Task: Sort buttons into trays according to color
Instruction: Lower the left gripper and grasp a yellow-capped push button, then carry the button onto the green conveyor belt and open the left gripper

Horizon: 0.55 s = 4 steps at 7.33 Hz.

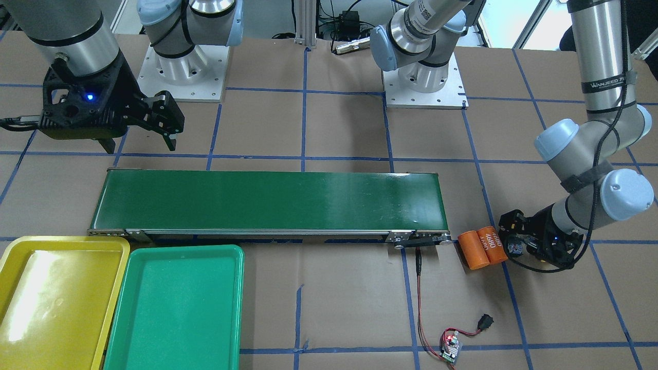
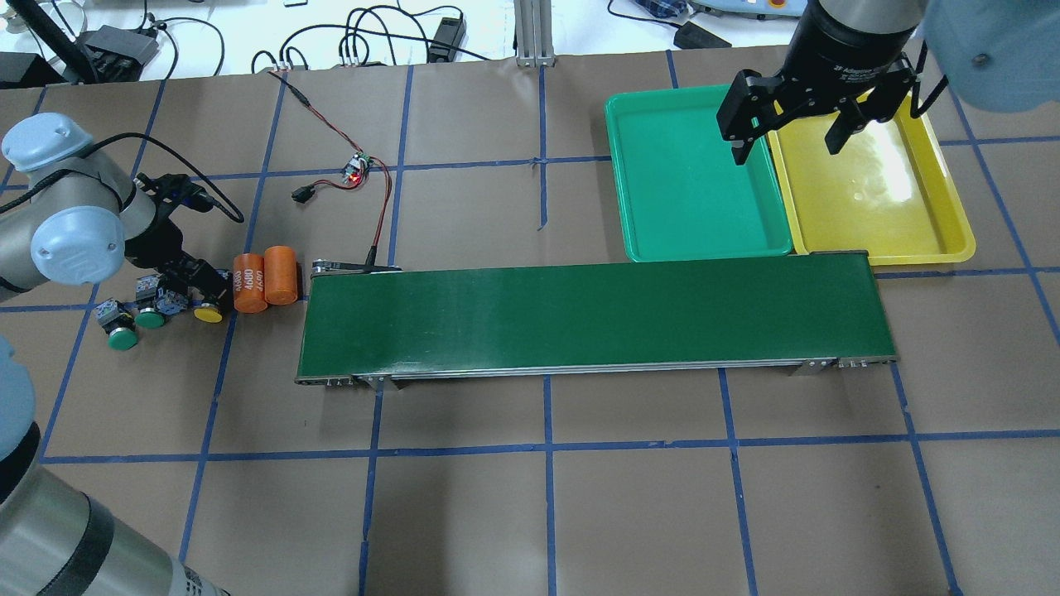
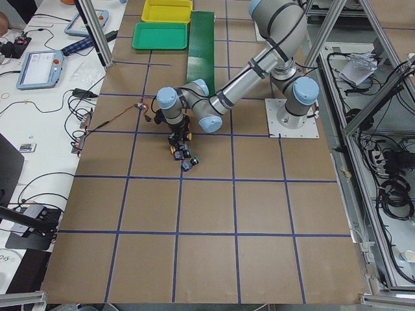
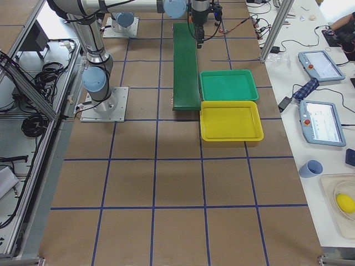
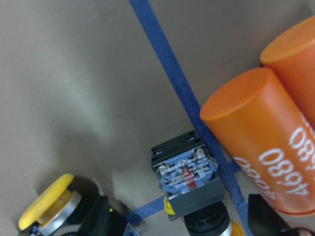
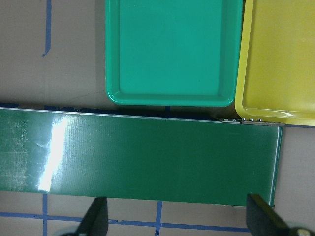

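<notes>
Three button caps showed in the overhead view, at the left of the table (image 2: 497,513): the outer green button (image 2: 122,338), the inner green button (image 2: 151,318) beside it, and a yellow button (image 2: 208,314) just beside the orange cylinders (image 2: 265,280) marked 4680. The left gripper (image 2: 201,291) sat low over the yellow one, its body hiding the barrels, and how far it was parted could not be read there. The right gripper (image 2: 787,149) hung spread wide with nothing in it, overlapping the seam where the green tray (image 2: 687,190) and the yellow tray (image 2: 903,207) touched, beyond the conveyor belt (image 2: 592,319). In the front-facing view the cylinders lay just left of the left gripper, only a grey-blue contact block peeked out, and the yellow tray was cut off at the frame's corner. From the left side the buttons were tiny specks beneath the low left gripper. From the right side they could not be made out. The left wrist camera showed the yellow button's contact block end-on between two dark fingers (image 5: 98,221) that stood apart from it on either side, not gripping, with its cap nearly out of frame. A second yellow button (image 5: 47,204) lay at the lower left, partly cut off. The right wrist camera caught only the finger ends, wide apart above the belt.
</notes>
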### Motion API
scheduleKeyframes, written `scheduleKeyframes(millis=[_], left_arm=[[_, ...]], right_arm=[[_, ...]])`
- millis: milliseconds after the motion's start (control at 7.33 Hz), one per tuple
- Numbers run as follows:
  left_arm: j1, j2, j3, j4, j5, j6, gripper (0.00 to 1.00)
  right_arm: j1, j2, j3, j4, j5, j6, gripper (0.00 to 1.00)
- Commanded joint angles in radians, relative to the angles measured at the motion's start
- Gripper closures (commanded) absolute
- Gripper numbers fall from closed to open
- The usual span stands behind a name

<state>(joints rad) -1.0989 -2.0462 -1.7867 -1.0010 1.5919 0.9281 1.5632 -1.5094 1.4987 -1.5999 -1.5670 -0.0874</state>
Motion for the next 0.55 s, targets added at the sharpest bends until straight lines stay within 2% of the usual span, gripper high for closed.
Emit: scheduleKeyframes(millis=[0,136,409], left_arm=[[0.001,0.001,-0.017,0.016,0.000,-0.006,0.08],[0.001,0.000,-0.019,0.030,-0.001,-0.005,0.19],[0.001,-0.008,-0.016,0.032,-0.003,-0.009,0.64]], right_arm=[[0.000,0.000,0.000,-0.003,0.001,0.000,0.00],[0.000,0.000,0.000,-0.003,0.001,0.000,0.00],[0.000,0.000,0.000,-0.005,0.001,0.000,0.00]])
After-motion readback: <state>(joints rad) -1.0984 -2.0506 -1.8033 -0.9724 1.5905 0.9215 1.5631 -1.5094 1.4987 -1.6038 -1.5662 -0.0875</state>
